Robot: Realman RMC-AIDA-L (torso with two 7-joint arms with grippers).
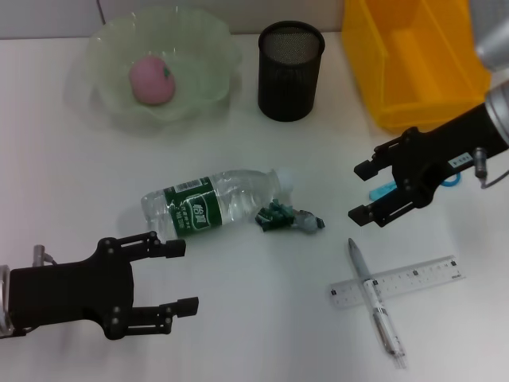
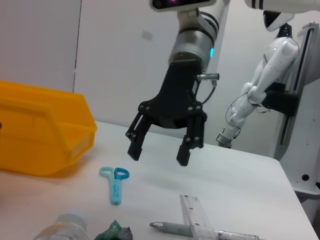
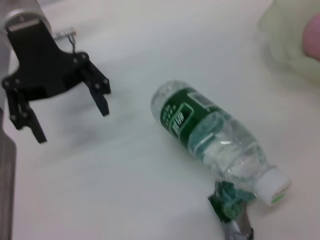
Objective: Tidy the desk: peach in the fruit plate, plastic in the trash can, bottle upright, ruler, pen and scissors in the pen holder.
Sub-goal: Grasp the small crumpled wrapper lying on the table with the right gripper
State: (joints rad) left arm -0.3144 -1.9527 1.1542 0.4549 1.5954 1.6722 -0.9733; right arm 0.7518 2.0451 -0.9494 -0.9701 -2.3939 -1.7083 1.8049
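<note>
A pink peach (image 1: 151,79) lies in the pale green fruit plate (image 1: 103,48) at the back left. The clear bottle (image 1: 211,203) with a green label lies on its side mid-table, with crumpled green plastic (image 1: 286,216) at its cap. A pen (image 1: 378,306) lies across a clear ruler (image 1: 413,278) at the front right. Blue scissors (image 1: 381,192) lie partly under my right gripper (image 1: 359,192), which is open and hovers above them. My left gripper (image 1: 183,277) is open and empty, in front of the bottle. The black mesh pen holder (image 1: 290,70) stands at the back centre.
A yellow bin (image 1: 413,56) stands at the back right. The left wrist view shows the right gripper (image 2: 158,156) above the scissors (image 2: 115,182), with the ruler (image 2: 197,220) nearby. The right wrist view shows the bottle (image 3: 210,135) and the left gripper (image 3: 71,124).
</note>
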